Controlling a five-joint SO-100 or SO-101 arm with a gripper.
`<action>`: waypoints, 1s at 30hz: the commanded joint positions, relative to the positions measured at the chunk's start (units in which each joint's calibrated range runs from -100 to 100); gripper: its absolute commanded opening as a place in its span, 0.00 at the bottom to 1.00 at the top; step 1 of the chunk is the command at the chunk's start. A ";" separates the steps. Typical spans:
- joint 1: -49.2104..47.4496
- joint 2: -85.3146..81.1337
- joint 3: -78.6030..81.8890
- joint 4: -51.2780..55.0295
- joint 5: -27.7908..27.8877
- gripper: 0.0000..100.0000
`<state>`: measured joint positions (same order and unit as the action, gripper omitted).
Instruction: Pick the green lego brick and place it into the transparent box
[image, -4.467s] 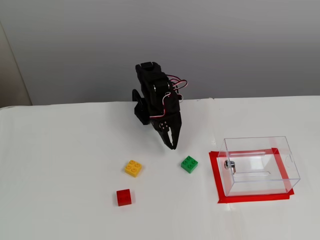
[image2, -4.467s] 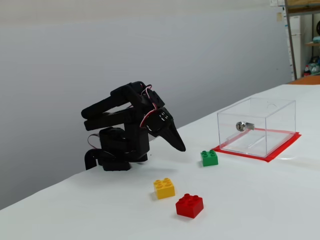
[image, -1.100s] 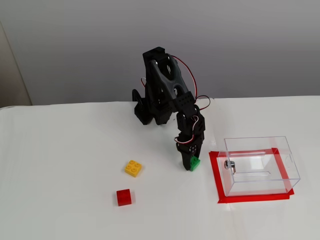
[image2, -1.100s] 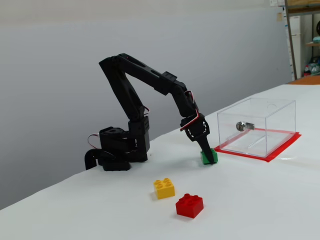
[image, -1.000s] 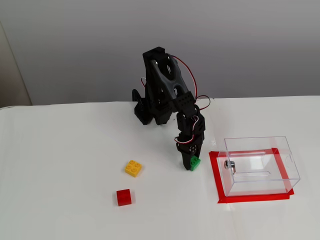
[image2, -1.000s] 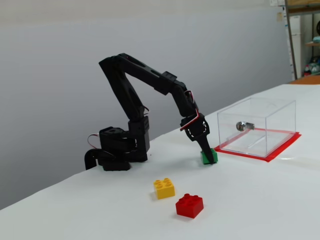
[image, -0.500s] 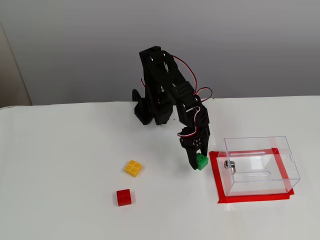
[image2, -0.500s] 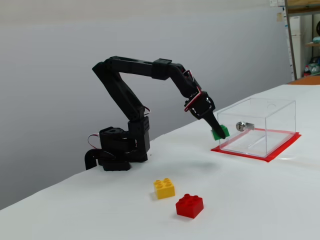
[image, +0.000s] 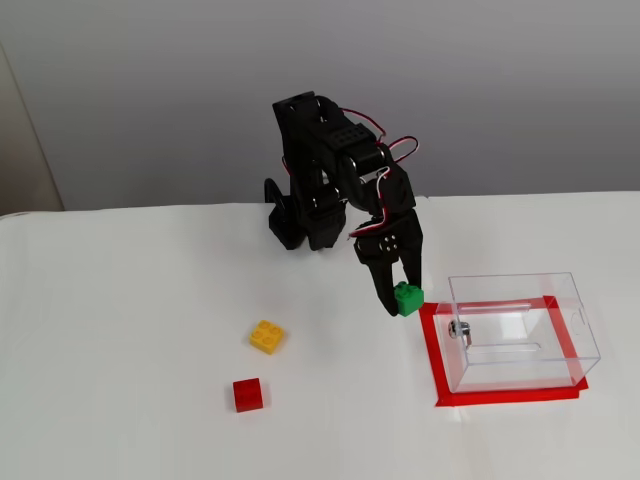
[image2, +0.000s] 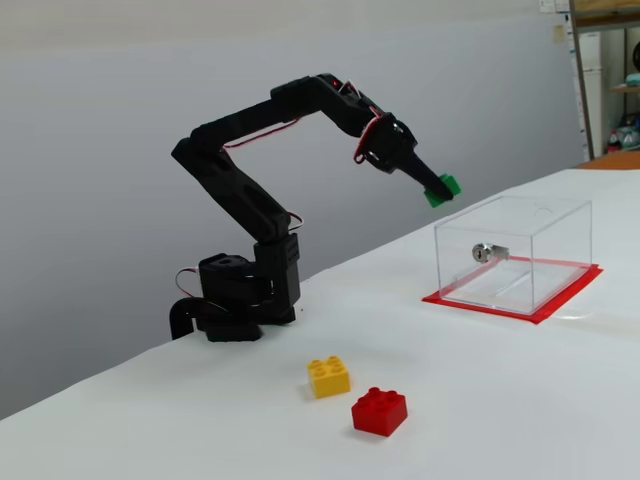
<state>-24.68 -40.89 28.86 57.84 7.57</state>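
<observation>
White worktop (image: 120, 300), black arm (image2: 250, 215) bolted at the back edge, reaching out toward the transparent box (image: 520, 330), which sits on a red taped rectangle (image: 500, 395). Gripper (image: 400, 298) jaws clamped on the green lego brick (image2: 442, 190), held in the air just beside the box's near top edge, not inside. Yellow brick (image: 266, 336) and red brick (image: 249, 394) lie apart on the worktop, well away from the box.

The gripper's (image: 400, 298) fingers cover part of the green lego brick (image: 409, 299) in both fixed views, hiding some of its studs. On the transparent box (image2: 556, 250), the small metal fitting (image2: 489, 252) is a key lock.
</observation>
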 joint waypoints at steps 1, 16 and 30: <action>-3.60 -2.09 -5.44 0.56 -1.83 0.08; -23.12 14.63 -14.67 -1.88 -2.25 0.08; -28.96 36.86 -31.75 -2.14 -2.25 0.08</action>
<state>-53.21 -5.45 1.24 56.38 5.52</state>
